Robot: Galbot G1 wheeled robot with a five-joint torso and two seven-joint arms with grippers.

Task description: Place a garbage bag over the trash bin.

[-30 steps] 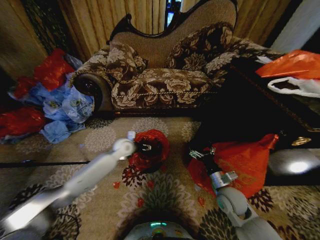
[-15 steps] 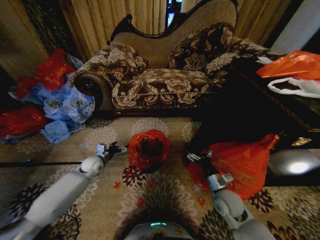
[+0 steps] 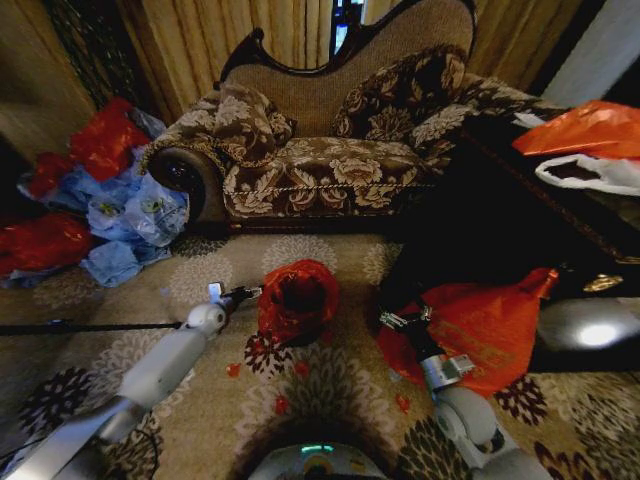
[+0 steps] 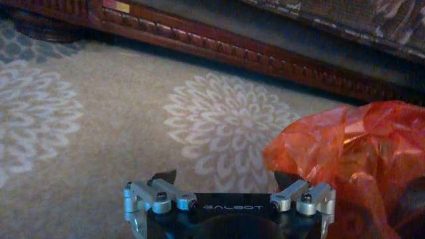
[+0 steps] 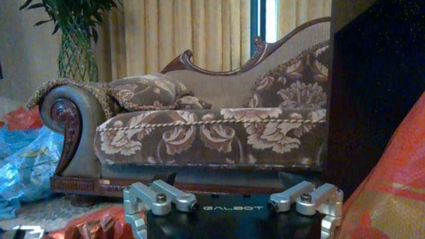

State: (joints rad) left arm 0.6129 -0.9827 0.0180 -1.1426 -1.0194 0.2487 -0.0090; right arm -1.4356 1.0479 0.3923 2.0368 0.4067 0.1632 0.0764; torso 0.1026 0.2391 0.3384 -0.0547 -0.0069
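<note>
The red-orange garbage bag (image 3: 297, 298) stands crumpled on the patterned carpet in front of the sofa, draped around the trash bin. Of the bin I see just a dark mouth (image 3: 299, 294) at the top. My left gripper (image 3: 238, 294) hovers low just left of the bag, apart from it. In the left wrist view the left gripper (image 4: 226, 177) is open with bare carpet between its fingers, and the bag (image 4: 352, 159) lies beside one finger. My right gripper (image 3: 398, 318) is open to the right of the bin, against a large orange bag bundle (image 3: 480, 320).
The brown floral sofa (image 3: 330, 150) stands behind the bin. Blue bags (image 3: 130, 220) and red bags (image 3: 100, 140) pile up at the left. A dark cabinet (image 3: 520, 220) at the right carries an orange bag (image 3: 590, 130) and a white bag (image 3: 590, 172). Red scraps (image 3: 285, 400) dot the carpet.
A second ago my left gripper was over the bag's open mouth. It has since drawn back to the left and now sits clear of the bag. The right gripper barely shifted.
</note>
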